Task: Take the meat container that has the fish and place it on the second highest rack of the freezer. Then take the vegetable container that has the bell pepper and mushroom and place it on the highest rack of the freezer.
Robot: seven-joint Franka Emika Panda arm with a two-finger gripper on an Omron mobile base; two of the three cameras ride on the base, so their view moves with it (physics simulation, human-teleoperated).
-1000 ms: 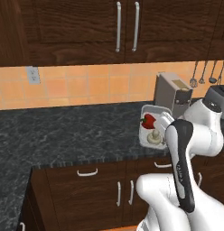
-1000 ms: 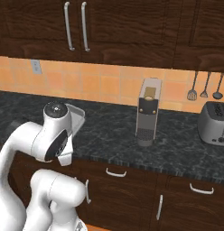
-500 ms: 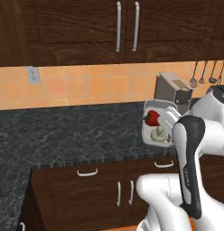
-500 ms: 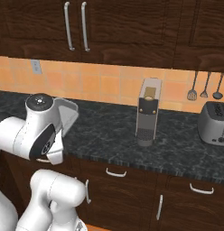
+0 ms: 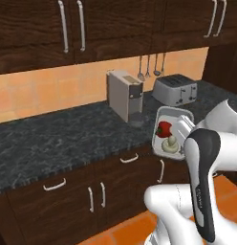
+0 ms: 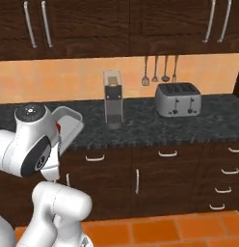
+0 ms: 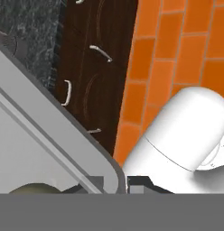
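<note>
Gripper (image 7: 114,184) jaws are clamped on the rim of the vegetable container (image 5: 172,130), which is held off the counter (image 5: 68,139) in front of the arm's upper link. In the left base view the tray hangs tipped, open face toward the camera, long axis running 12 to 6, with the bell pepper (image 5: 164,129) above the mushroom (image 5: 170,143). The freezer is outside these frames, so I judge the base must turn toward it before the tray can go on the highest rack; the toaster (image 5: 176,89) sits toward 1 o'clock.
</note>
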